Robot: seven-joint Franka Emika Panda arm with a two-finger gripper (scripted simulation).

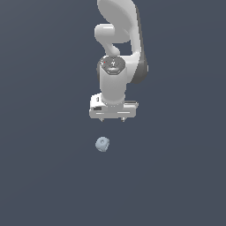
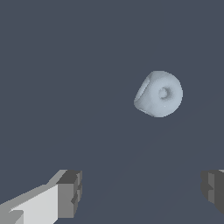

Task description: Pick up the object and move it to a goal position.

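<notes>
Pale blue-grey object sits on the dark slate floor, untouched, lying apart from the gripper and slightly toward the exterior view's left of it. Fingers spread wide, nothing between them. Wrist view: object shows a round dimple, well clear of both fingertips.
</notes>
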